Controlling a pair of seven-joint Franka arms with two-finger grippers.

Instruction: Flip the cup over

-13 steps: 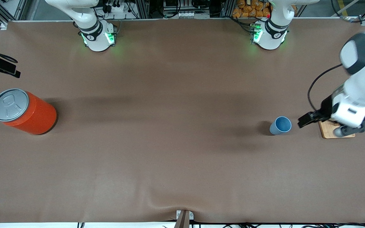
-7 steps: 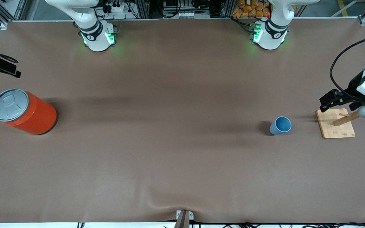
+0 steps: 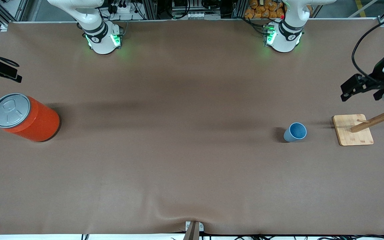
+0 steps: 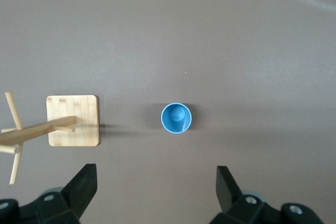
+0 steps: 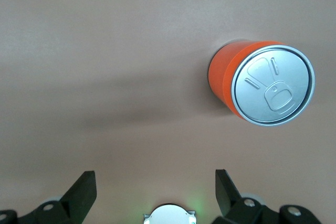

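Front view: the cup point(image 3: 295, 132) stands upright on the tabletop point(image 3: 185, 160), mouth up, toward the left arm's end, just beside a wooden rack point(image 3: 353, 129) whose square base lies flat and whose pegged post stands straight up over the table; the left pincer point(image 3: 352, 87) hangs high over the bare tabletop near the rack, holding nothing, well apart from the cup; the right pincer point(image 3: 2, 71) waits at the right arm's end, above the tabletop near an orange can point(image 3: 25, 117) with a grey lid.

Left wrist view: the cup point(image 4: 176, 118) shows as a blue ring, open end toward the camera, with the rack point(image 4: 72, 120) beside it and clear space between them; the left pincer point(image 4: 156, 190) has its fingers wide apart and empty, the cup lying well below the gap.

Right wrist view: the right pincer point(image 5: 155, 190) is likewise spread and empty; the can point(image 5: 262, 83) stands upright, off to one side of it.

Risks, as I judge them: the cup is light and tapered, so a finger landing on the rim rather than astride the wall would likely tip or skid it; a descent drifting toward the rack could catch a peg or the post; turning the cup over too close to the tabletop might knock its rim and spill it from the grip.
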